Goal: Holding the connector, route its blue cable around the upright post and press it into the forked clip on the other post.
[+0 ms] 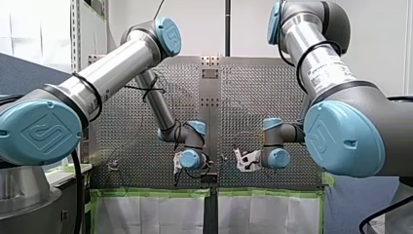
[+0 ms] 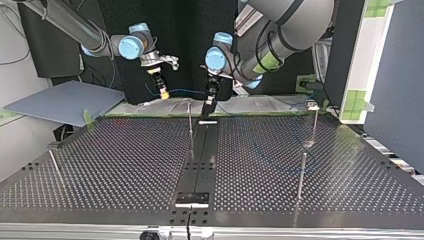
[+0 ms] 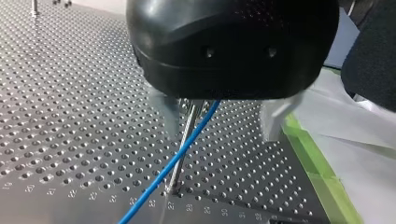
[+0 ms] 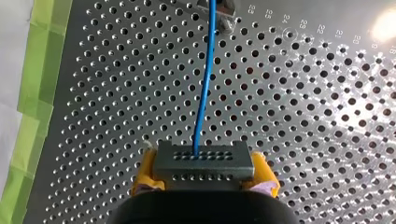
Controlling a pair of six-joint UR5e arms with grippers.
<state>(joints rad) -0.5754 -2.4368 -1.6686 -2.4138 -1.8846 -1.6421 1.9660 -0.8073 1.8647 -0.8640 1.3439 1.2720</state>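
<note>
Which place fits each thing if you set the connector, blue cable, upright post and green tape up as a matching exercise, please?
Things:
1. connector
2. blue cable
3. upright post
4. green tape

Places:
A. along the table edge
B. standing in the table ahead of my left tool
C. clamped between the yellow pads of my right tool
D. running out of the connector's face

Pairs: 1-C, 2-D, 3-B, 4-A.

Upright post [image 3: 184,140] stands ahead of the left pincer [image 3: 219,135], fingers spread, blue cable [image 3: 177,158] crossing it. Bare bench [image 2: 125,165] separates it from slim posts [image 2: 301,175] at top view's right.
</note>
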